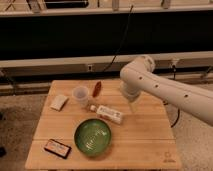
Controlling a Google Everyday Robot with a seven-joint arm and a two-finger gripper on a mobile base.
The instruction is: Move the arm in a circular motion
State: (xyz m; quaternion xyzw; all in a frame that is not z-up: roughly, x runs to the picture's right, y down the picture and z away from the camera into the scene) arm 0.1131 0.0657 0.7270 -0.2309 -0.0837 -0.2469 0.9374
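The large white arm (170,90) reaches in from the right edge. Its rounded elbow joint (137,70) hangs over the back right part of the wooden table (145,145). From that joint a short segment points down to the gripper (133,104). The gripper hovers well above the table, to the right of a white box (109,114), and touches none of the items.
On the table are a green bowl (93,136), a clear cup (80,95), a reddish-brown item (97,88), a white packet (59,102) and a black item (56,148). A dark wall with rails and a hanging cable (122,40) stands behind.
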